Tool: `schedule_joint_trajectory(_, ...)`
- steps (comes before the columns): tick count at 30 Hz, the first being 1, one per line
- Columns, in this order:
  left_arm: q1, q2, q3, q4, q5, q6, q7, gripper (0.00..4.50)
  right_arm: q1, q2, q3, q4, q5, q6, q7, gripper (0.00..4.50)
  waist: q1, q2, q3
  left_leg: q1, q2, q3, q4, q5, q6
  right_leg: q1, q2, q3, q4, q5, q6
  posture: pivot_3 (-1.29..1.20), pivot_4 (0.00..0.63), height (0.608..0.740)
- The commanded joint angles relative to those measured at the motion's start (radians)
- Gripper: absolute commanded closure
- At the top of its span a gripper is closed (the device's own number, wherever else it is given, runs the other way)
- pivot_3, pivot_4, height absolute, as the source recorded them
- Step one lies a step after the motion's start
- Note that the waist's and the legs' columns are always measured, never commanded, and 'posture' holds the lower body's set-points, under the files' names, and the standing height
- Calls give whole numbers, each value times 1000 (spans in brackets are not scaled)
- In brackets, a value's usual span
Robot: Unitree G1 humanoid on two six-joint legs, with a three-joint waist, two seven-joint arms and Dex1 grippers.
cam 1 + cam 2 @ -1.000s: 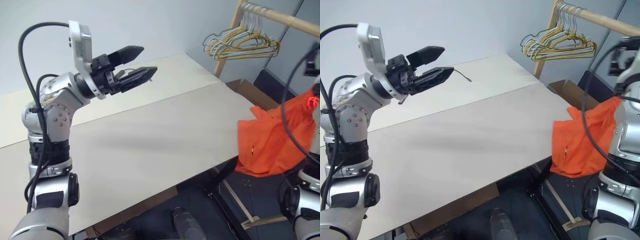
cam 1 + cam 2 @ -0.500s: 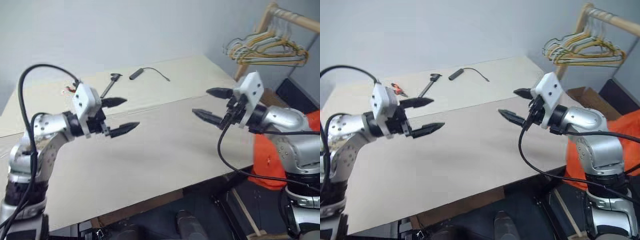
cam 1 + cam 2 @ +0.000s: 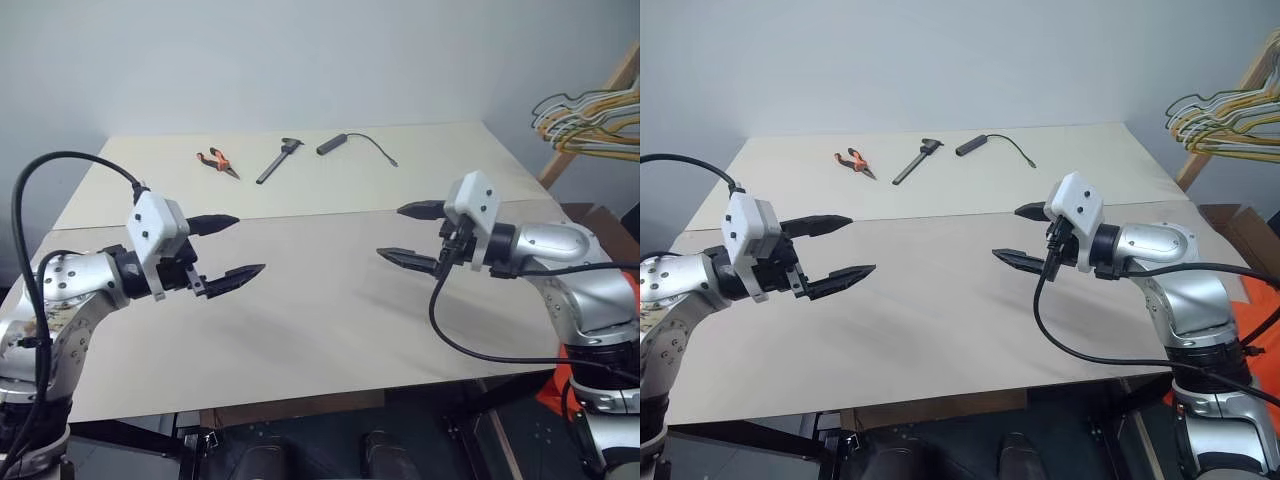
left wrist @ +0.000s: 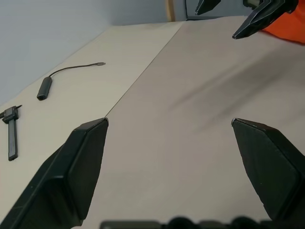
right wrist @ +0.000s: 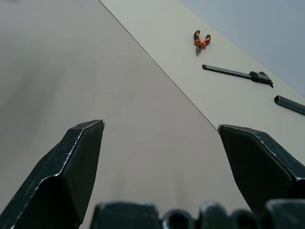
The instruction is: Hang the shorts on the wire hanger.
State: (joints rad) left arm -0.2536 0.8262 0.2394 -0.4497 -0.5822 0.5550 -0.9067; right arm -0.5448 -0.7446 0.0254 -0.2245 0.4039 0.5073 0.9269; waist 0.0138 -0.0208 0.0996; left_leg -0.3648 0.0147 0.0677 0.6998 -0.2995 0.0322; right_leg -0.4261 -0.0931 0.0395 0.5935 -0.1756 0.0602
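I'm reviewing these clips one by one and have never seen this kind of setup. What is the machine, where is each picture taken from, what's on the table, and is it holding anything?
It is a humanoid robot with two arms, each ending in a gripper of two black fingers. The two wide pictures come from a stereo camera on its head, looking down over the arms. The other two come from cameras on the wrists, looking along each gripper's own fingers.

The left gripper and right gripper both hover open over the table, pointing towards each other. Neither holds anything.

At the table's far side lie orange-handled pliers, a dark long-handled tool and a dark stick with a thin cable.

The orange shorts sit off the table's right edge, behind the right arm. A bunch of wire hangers hangs at far right.
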Motion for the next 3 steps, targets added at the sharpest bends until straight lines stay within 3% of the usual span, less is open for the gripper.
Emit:
schedule_joint_trajectory(1, 13, 16, 17, -48, -25, 16, 5, 0, -18, -3, -11, -16, -10, -29, 8, 41, -1, 0, 0, 0, 0, 0, 0, 0, 0, 0, 0, 0, 0, 0, 0, 85, 65, 740)
schedule_joint_trajectory(3, 18, 14, 24, -56, -31, 29, 19, 0, -16, -2, -10, -18, -12, -30, 11, 41, -2, 0, 0, 0, 0, 0, 0, 0, 0, 0, 0, 0, 0, 0, 0, 89, 65, 740)
